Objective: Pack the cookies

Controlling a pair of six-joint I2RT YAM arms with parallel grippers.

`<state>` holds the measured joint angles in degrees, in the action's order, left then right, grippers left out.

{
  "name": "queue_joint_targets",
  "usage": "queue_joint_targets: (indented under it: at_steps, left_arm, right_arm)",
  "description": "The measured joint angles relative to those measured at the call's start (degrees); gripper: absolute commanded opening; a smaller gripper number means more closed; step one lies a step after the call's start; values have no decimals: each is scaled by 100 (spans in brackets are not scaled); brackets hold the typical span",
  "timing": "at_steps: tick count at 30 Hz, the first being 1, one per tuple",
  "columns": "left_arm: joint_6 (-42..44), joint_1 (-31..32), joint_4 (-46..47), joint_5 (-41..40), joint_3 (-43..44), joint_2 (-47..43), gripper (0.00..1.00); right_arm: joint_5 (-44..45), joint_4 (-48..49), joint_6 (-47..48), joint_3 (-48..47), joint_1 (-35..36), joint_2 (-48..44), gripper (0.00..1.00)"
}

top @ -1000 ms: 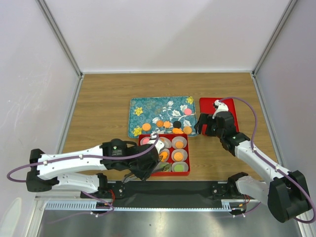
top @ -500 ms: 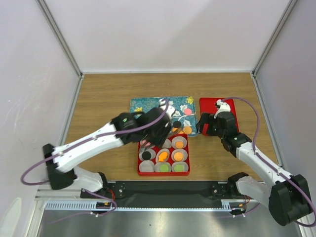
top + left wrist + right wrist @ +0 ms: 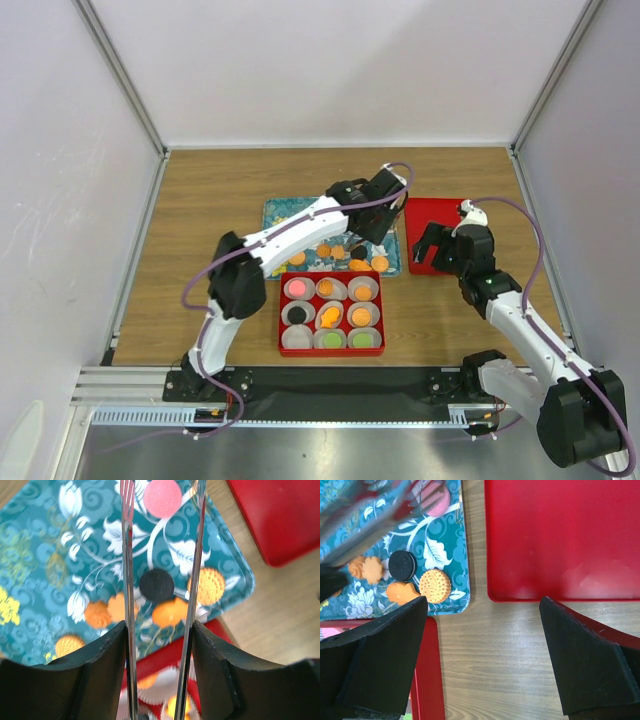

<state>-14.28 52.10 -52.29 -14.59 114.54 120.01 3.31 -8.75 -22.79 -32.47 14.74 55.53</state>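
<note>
Pink cookie seemingly under left end effector

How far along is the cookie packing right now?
Mostly done: the red box has cookies in most of its nine cups. The left hand, holding tongs, hovers over the teal tray, where the pink cookie and several others remain.

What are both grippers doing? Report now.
Left gripper: open, holding tongs, over the pink cookie on the tray.
Right gripper: wide open, holding nothing.
</note>
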Motion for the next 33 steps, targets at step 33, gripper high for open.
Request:
queue_joint_targets:
  at_steps: [33]
  left_arm:
    - [131,-238,-214,428,385,702,51]
  right_arm:
    - [-254,17,-76,22,-149,-90,100]
